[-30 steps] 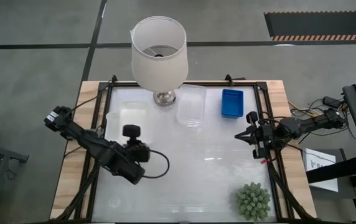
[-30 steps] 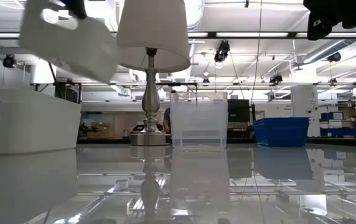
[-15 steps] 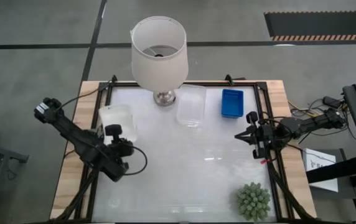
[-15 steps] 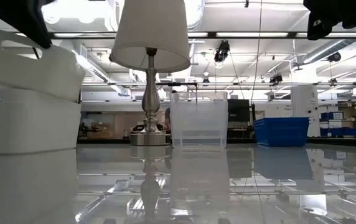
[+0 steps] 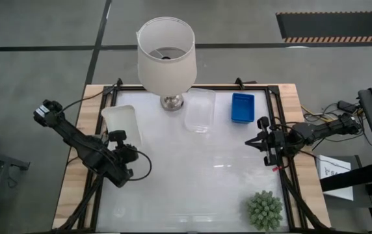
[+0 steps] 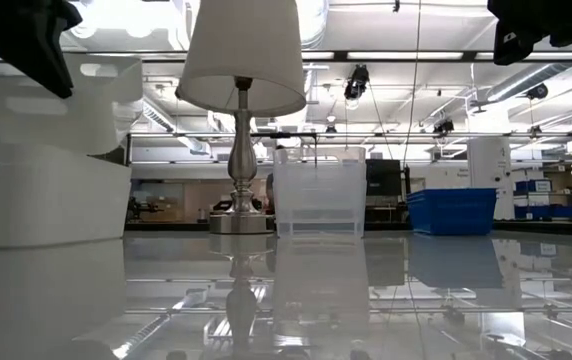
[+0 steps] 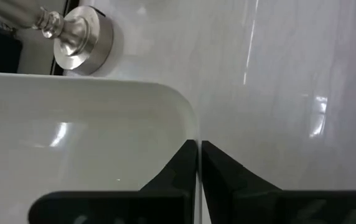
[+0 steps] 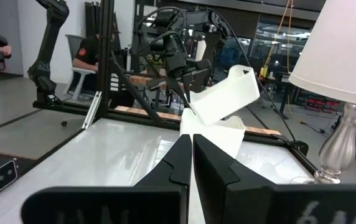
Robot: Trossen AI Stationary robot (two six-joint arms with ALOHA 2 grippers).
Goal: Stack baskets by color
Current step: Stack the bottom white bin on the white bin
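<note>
Level the tilted white basket [image 5: 121,121] over the lower white basket [image 6: 41,195] on the table's left side, align all four rounded corners, then lower until it nests before releasing. The left gripper [image 7: 198,163] is clamped on the upper basket's rim. The right gripper [image 5: 254,142] waits closed and empty at the right edge. The clear basket [image 5: 199,115] and blue basket [image 5: 242,107] sit apart, beside the lamp [image 5: 166,55]. The white baskets are smooth, opaque and shallow.

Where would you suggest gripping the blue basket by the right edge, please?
Take the blue basket by one thin side wall, coming straight down from above. It sits flat with its open top upward and stands apart from the clear basket, so fingers could straddle the rim. The nearby right gripper seems best placed.
</note>
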